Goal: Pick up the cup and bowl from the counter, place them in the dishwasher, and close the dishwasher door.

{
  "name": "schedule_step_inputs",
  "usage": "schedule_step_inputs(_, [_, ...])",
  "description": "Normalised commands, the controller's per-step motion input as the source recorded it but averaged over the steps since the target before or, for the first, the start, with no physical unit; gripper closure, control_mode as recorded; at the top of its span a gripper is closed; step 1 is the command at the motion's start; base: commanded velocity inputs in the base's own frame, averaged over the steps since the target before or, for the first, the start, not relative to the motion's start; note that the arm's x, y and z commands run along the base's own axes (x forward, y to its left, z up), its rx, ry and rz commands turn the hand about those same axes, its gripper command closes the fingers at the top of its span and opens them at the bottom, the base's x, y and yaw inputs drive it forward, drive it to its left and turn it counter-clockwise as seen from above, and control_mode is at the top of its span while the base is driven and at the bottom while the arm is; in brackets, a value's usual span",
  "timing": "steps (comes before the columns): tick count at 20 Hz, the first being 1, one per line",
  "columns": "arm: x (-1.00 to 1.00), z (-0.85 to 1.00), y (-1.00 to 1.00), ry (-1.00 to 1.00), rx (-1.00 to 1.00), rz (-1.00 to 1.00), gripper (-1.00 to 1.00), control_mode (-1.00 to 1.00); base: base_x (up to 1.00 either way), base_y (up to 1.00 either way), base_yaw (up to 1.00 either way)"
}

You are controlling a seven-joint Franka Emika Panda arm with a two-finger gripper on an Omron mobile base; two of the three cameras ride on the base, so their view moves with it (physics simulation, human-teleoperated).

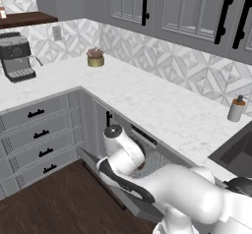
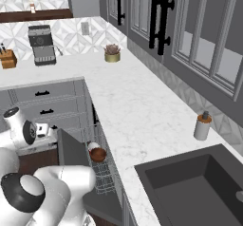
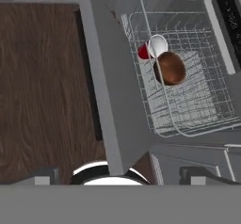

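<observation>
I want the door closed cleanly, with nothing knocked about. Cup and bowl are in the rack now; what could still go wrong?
1. The wire rack looks pulled out over the open dishwasher door; lifting the door might push it in roughly.
2. The cup lies tipped against the bowl, so a jolt could shift both.
3. The gripper is open beside the door's edge; a badly placed push might slip off.
</observation>
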Motion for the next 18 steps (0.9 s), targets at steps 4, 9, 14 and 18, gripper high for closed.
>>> schedule_step_inputs(4, [0.00,-0.39,0.39,-0.09,-0.13,-0.08,-1.00,-1.00,0.00,0.00,0.00])
schedule_step_inputs(9, [0.02,-0.42,0.18,-0.02,-0.14,-0.05,-1.00,-1.00,0.00,0.00,0.00])
schedule_step_inputs(14, [0.16,-0.38,0.20,-0.01,-0.18,-0.07,-1.00,-1.00,0.00,0.00,0.00])
schedule_step_inputs(18, [0.21,-0.39,0.17,0.00,-0.17,-0.03,-1.00,-1.00,0.00,0.00,0.00])
